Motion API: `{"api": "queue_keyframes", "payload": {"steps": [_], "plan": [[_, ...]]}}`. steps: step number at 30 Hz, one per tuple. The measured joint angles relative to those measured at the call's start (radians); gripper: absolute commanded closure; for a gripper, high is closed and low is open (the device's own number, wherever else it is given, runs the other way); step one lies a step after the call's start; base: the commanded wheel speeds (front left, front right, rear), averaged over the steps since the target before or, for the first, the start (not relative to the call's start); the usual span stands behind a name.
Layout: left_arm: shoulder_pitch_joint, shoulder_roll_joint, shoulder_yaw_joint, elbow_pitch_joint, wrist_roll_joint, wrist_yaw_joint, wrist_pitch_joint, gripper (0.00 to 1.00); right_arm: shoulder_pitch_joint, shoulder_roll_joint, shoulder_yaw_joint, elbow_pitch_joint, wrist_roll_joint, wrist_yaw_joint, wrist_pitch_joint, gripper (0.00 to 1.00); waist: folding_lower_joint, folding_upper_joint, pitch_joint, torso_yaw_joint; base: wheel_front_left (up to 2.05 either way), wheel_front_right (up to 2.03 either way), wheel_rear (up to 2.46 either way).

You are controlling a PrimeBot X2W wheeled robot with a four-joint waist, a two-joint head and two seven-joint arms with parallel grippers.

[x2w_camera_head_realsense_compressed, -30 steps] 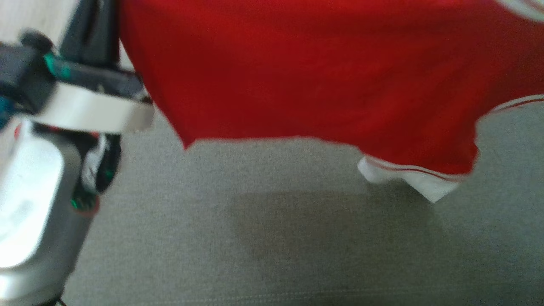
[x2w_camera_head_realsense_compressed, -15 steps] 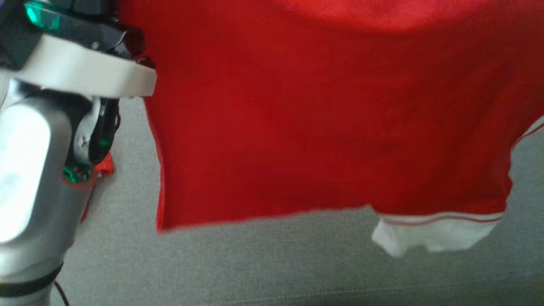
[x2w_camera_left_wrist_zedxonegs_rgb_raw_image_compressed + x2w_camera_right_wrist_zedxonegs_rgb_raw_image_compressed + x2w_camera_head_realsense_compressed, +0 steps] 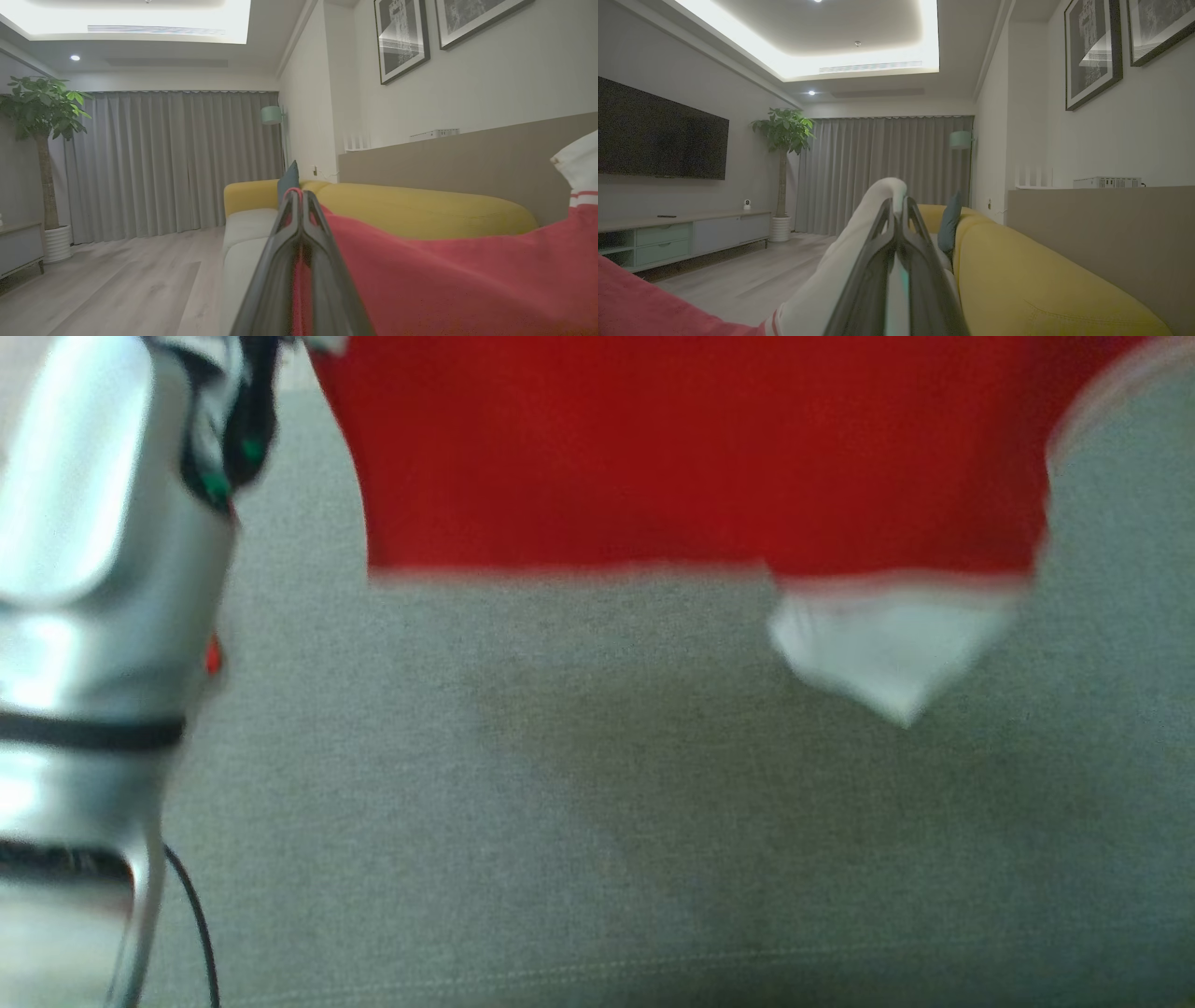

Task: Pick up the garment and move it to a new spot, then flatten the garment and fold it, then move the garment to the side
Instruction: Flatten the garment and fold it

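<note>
The garment [image 3: 691, 457] is a red shirt with white trim, hanging in the air above the grey sofa seat [image 3: 597, 840] in the head view, its white sleeve end [image 3: 887, 644] drooping at the lower right. My left gripper [image 3: 299, 198] is shut on the shirt's red edge [image 3: 444, 284], which stretches away to the right in the left wrist view. My right gripper [image 3: 899, 205] is shut on a white sleeve [image 3: 840, 270], with the red cloth [image 3: 640, 308] trailing to the lower left. My silver left forearm [image 3: 84, 616] stands at the left of the head view.
A yellow sofa back [image 3: 420, 205] with a blue cushion [image 3: 948, 228] runs along the wall. Beyond lie a wooden floor [image 3: 107, 284], grey curtains [image 3: 177, 158], a potted plant [image 3: 783, 135], a TV [image 3: 658, 140] over a low cabinet [image 3: 682, 233], and framed pictures [image 3: 402, 37].
The hanging shirt's lower hem swung down and has now risen again in the head view. My left forearm has moved up that view, so its wrist now leaves the top edge.
</note>
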Motion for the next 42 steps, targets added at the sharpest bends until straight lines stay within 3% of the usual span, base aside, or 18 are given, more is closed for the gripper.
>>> {"api": "queue_keyframes", "payload": {"steps": [5, 9, 13, 18, 25, 30, 38, 42], "plan": [[-0.171, -0.037, 0.019, 0.231, 0.006, -0.041, -0.069, 1.0, -0.201, 0.063, 0.101, 0.226, 0.008, 0.0, -0.168, 1.0, -0.0001, 0.0, 0.031, -0.01, 0.0, 0.0, 0.0], [-0.259, -0.085, 0.075, 0.312, 0.02, -0.05, -0.077, 1.0, -0.326, 0.105, 0.225, 0.399, 0.033, 0.0, -0.264, 1.0, -0.0001, 0.0, 0.094, -0.02, 0.0, 0.0, 0.0], [-0.217, -0.113, 0.117, 0.373, 0.041, -0.058, -0.077, 1.0, -0.322, 0.155, 0.313, 0.513, 0.091, 0.0, -0.293, 1.0, 0.0001, 0.0, 0.159, -0.027, 0.0, 0.0, 0.0], [-0.081, -0.144, 0.166, 0.474, 0.042, -0.077, -0.077, 1.0, -0.228, 0.175, 0.401, 0.565, 0.177, 0.0, -0.317, 1.0, 0.0002, 0.0, 0.232, -0.035, 0.0, 0.0, 0.0], [-0.002, -0.173, 0.204, 0.491, 0.07, -0.102, -0.077, 1.0, -0.086, 0.149, 0.465, 0.514, 0.26, 0.0, -0.334, 1.0, -0.0001, 0.0, 0.279, -0.036, 0.0, 0.0, 0.0], [0.107, -0.182, 0.244, 0.402, 0.111, -0.102, -0.077, 1.0, 0.066, 0.09, 0.422, 0.349, 0.263, 0.0, -0.337, 1.0, -0.0001, 0.0, 0.273, -0.034, 0.0, 0.0, 0.0], [0.457, -0.189, 0.292, 0.186, 0.162, -0.113, -0.077, 1.0, 0.537, 0.058, 0.321, 0.103, 0.202, 0.0, -0.337, 1.0, -0.0002, 0.0, 0.2, -0.031, 0.0, 0.0, 0.0], [0.631, -0.19, 0.297, 0.122, 0.164, -0.139, -0.077, 1.0, 0.76, 0.056, 0.251, 0.004, 0.193, 0.0, -0.331, 1.0, -0.0003, 0.0, 0.144, -0.027, 0.0, 0.0, 0.0]]}}
